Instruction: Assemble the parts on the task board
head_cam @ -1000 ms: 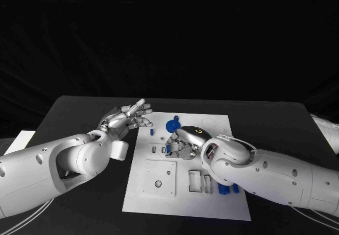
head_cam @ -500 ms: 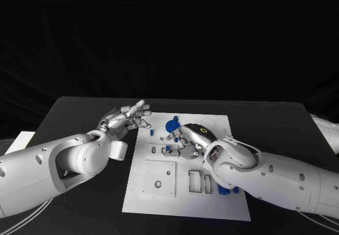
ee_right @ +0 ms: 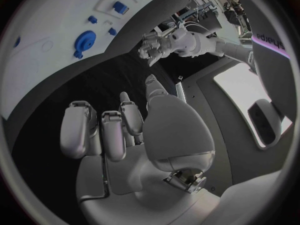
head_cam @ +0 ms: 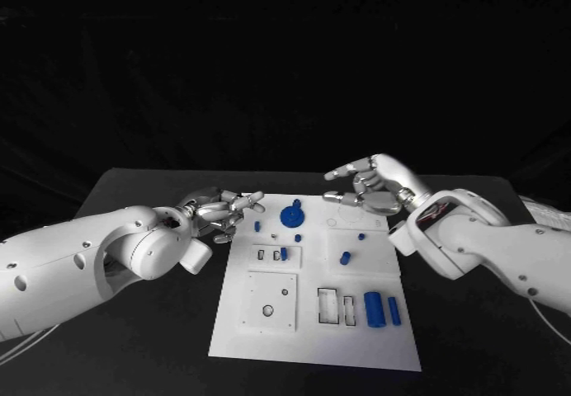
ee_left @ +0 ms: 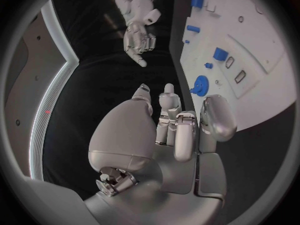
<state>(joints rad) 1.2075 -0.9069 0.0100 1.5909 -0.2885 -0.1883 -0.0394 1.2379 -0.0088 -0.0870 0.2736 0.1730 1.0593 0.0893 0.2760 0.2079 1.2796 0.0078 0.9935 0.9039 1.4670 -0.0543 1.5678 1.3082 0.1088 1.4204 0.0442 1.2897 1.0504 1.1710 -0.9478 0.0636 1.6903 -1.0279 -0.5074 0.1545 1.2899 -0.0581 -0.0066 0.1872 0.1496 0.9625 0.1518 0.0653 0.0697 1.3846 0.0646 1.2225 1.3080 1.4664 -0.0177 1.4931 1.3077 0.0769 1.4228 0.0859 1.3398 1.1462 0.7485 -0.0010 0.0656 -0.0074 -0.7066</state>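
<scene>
black table (head_cam: pixel 476 206) | left robot hand (head_cam: pixel 224 210) hides task board (head_cam: pixel 312 338) edge

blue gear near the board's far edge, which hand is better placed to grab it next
Probably the left hand: it hangs empty, above the board's far-left corner, beside the blue gear. The right hand is raised beyond the task board, also empty.

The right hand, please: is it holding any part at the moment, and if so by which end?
Nothing is held: the right hand hovers empty above the task board's far edge.
</scene>
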